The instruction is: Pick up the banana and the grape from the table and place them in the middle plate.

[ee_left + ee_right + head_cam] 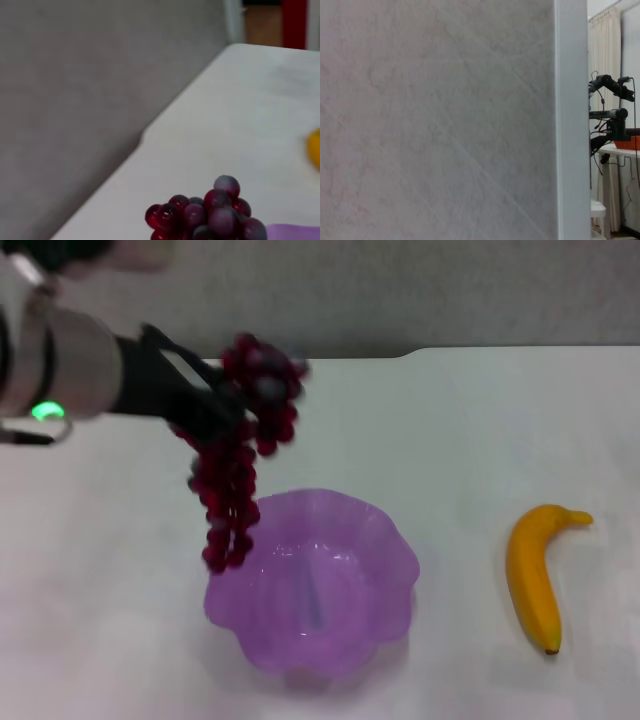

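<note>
Broad white table (480, 420) first, running from the wall edge down to the near edge. Mid-table toward the near edge, the middle plate (385, 540), purple with a scalloped rim and nothing in it. Near the right edge, well apart from the plate, the banana (530, 575), lying flat with its stem toward the far edge and its dark tip toward the near one; untouched.

Over the left half, the left gripper (215, 405), clamped on the upper part of the grape (232, 480) and holding the bunch clear of the table. Upper berries bulging past the fingers toward the far edge; long tail dangling down to well above the plate's left rim, lowest berries seemingly over the rim and not over the hollow. Same berries at the near limit of the left wrist view (210, 215), with a sliver of purple rim beside them.

Risks, as judged: releasing here would likely drape the tail over the rim and let the bunch slide out onto the table toward the left edge. Swinging tail could, lower down, catch the rim and tip or shove the light plate. Lowering without shifting toward the plate's centre invites the same.

Right gripper out of sight, wrist camera facing mostly a grey partition wall; apparently parked.
</note>
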Motion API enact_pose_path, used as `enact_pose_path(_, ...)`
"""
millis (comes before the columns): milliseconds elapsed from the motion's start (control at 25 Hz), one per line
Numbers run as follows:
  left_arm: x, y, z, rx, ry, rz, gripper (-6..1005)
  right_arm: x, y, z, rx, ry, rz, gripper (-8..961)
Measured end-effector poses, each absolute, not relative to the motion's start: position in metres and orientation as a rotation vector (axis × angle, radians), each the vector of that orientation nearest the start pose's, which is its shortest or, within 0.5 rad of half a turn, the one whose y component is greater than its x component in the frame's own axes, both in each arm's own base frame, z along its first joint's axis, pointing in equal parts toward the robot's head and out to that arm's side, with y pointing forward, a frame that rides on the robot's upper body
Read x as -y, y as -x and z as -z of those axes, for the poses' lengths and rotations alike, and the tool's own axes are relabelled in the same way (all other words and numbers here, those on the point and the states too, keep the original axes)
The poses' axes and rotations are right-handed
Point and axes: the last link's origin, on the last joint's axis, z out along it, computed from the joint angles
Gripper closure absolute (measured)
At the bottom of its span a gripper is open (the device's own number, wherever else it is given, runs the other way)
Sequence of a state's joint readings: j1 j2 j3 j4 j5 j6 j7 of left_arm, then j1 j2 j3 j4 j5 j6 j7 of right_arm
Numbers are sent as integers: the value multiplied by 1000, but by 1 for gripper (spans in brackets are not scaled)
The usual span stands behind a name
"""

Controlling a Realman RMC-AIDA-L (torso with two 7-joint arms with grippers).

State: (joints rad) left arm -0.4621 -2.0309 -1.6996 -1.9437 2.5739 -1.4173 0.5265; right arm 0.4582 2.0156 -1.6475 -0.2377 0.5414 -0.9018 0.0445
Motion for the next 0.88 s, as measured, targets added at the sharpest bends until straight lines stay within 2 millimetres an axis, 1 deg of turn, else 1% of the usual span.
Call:
enact_pose_path(40, -336, 87, -60, 349, 2444, -92, 731, -370, -367, -56, -627, 1334, -512, 72)
enact_pose_path(80, -336, 87, -60, 349, 2444, -92, 731, -370, -366, -56, -627, 1335, -512, 72)
enact_pose_path(240, -329, 88, -34, 296, 2535, -155, 730, -372, -364, -55, -624, 1341, -514, 72)
enact_pose_path(440, -324, 92, -13, 262, 2609, -196, 734, -372, -364, -54, -624, 1343, -516, 72)
enact_pose_path(560, -326, 95, -4, 251, 2640, -206, 736, -373, -363, -55, -621, 1343, -518, 72)
enact_pose_path(640, -333, 101, 4, 264, 2650, -230, 737, -373, -363, -55, -620, 1343, -519, 72)
enact_pose_path(760, -335, 102, 10, 263, 2657, -234, 737, -375, -361, -55, -617, 1345, -522, 72)
enact_pose_path(880, -337, 106, 23, 233, 2664, -249, 738, -375, -361, -54, -618, 1345, -523, 72)
